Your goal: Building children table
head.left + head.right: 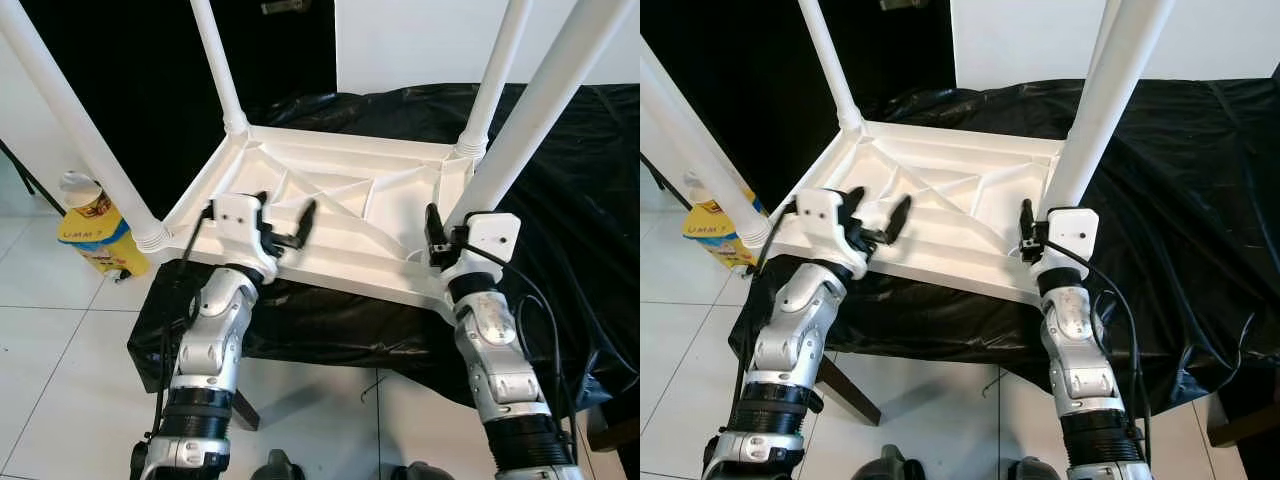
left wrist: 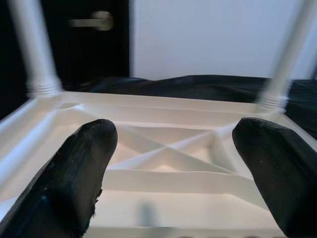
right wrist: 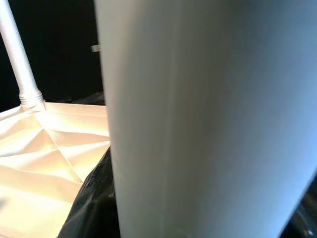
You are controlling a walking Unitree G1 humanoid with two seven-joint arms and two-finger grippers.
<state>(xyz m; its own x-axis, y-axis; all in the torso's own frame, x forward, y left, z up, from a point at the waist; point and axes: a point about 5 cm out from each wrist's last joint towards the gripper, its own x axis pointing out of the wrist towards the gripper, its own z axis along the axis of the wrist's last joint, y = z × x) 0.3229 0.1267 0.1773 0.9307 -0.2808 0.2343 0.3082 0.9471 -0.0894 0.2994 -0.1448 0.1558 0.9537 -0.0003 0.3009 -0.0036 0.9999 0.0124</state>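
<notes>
A white children's table (image 1: 330,200) lies upside down on a black-draped surface, its four legs pointing up. My left gripper (image 1: 287,207) is open over the table's near rim, close to the near left leg (image 1: 80,130). In its wrist view the two fingers (image 2: 84,168) frame the ribbed underside with nothing between them. My right gripper (image 1: 455,228) is at the base of the near right leg (image 1: 540,110). One black finger (image 1: 433,232) presses the leg's left side and the other finger is hidden behind it. That leg (image 3: 208,119) looms close in the right wrist view.
The black cloth (image 1: 580,200) covers the support and hangs over its front edge. A yellow package with a white-capped bottle (image 1: 95,230) stands on the white tiled floor at the left. A wooden leg (image 1: 845,385) pokes out under the cloth. A dark doorway lies behind.
</notes>
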